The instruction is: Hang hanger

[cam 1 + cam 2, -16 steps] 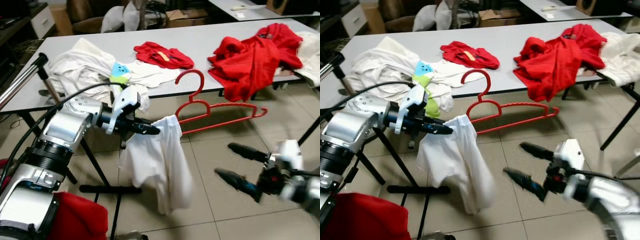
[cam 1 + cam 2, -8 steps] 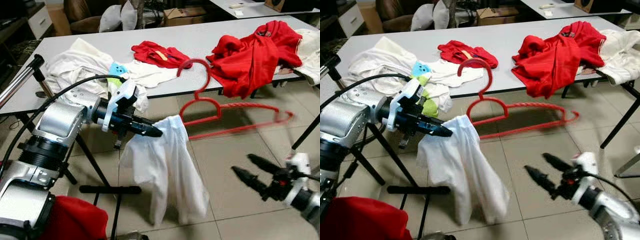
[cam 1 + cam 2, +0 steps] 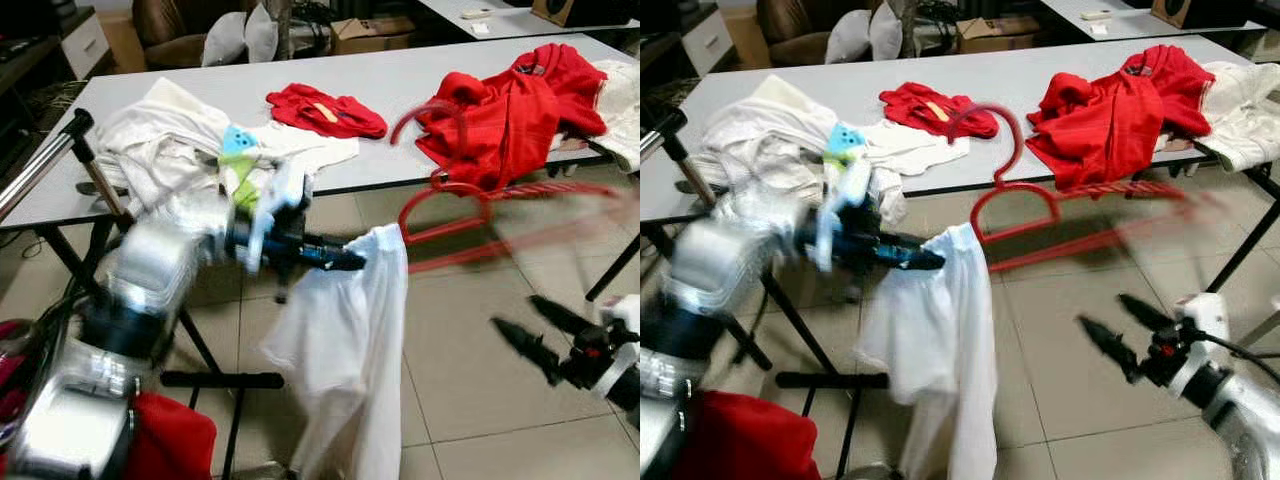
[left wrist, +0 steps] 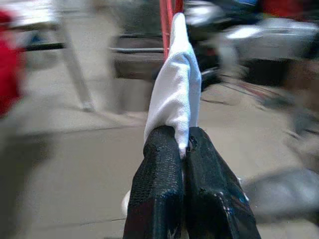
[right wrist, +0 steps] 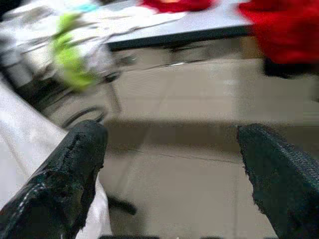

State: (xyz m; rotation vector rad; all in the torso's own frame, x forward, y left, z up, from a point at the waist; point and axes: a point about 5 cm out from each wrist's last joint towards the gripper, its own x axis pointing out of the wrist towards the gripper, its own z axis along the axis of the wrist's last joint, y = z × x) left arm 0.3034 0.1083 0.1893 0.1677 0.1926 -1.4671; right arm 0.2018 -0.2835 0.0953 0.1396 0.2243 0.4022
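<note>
Left eye view: left gripper (image 3: pixel 352 263) pinched shut on the shoulder of a white shirt (image 3: pixel 350 350), which hangs toward the tiled floor (image 3: pixel 470 330). Red hanger (image 3: pixel 470 205) threaded through that shoulder, motion-smeared, hook (image 3: pixel 425 112) up near the edge of the grey table (image 3: pixel 400 80), long bar running off to the robot's right, roughly level. Metal garment-rack pole (image 3: pixel 45 160) at the far left, well apart from the hook and on the opposite side of the holding arm from the bar. Right gripper (image 3: pixel 545 335) low at the right, fingers spread and holding nothing, below the blurred far end of the bar.

Right eye view: same scene. Red clothes (image 3: pixel 1120 100) and pale garments (image 3: pixel 790 145) heaped on the table. Hook curving up in front of the table edge. Judged: the left arm alone carries the load, so the hang turns on swinging the hook leftward to the rack.

Left wrist view: both black fingers (image 4: pixel 157 184) clamped tight together on a fold of white cloth, a red hanger wire rising straight beyond it.

Right wrist view: two fingers (image 5: pixel 65 179) set wide apart, bare tile between, white cloth at one edge.

No brand, label or writing legible anywhere.
</note>
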